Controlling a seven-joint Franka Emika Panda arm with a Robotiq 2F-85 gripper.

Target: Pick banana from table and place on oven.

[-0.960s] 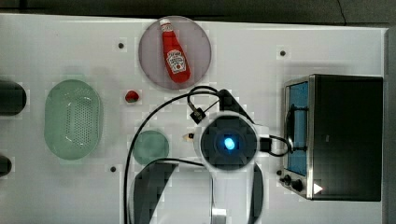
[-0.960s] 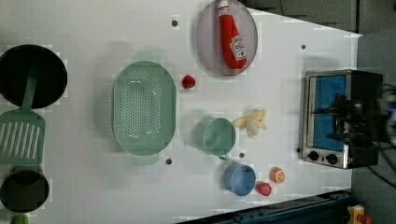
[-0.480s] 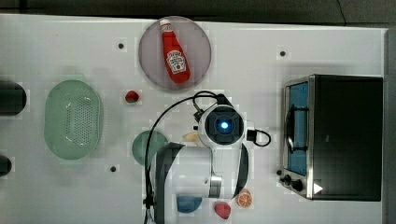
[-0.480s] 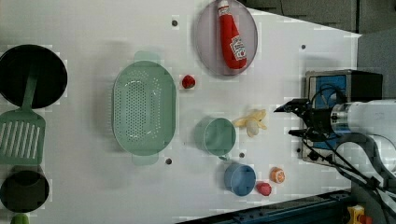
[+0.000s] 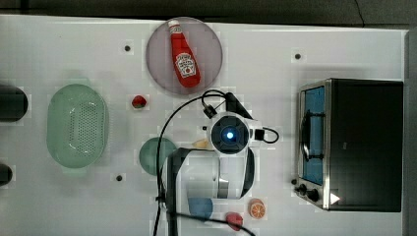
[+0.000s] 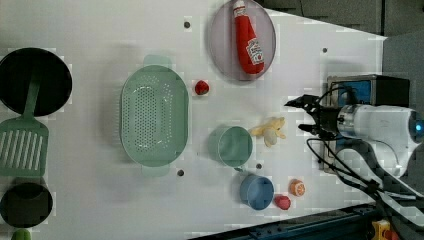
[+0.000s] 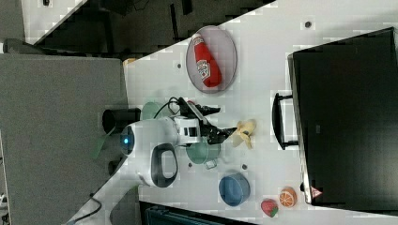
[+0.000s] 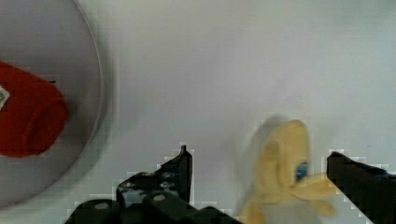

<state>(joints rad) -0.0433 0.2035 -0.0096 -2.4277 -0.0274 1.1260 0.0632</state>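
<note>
On the white desk the pale yellow banana lies just beside the green cup, between that cup and the toaster oven. In the wrist view the banana sits between the two black fingers of the hand, nearer one of them, and no finger visibly touches it. The hand stands wide and holds nothing; in the left view its tips point toward the banana from the left view's right, close to the fruit. The right view shows the hand with one fingertip close to the banana. A red ketchup bottle lies on a round grey plate, apart from the banana. A green colander rests further toward the left view's left. A blue cup, an orange slice and a small red fruit sit near the desk's edge.
</note>
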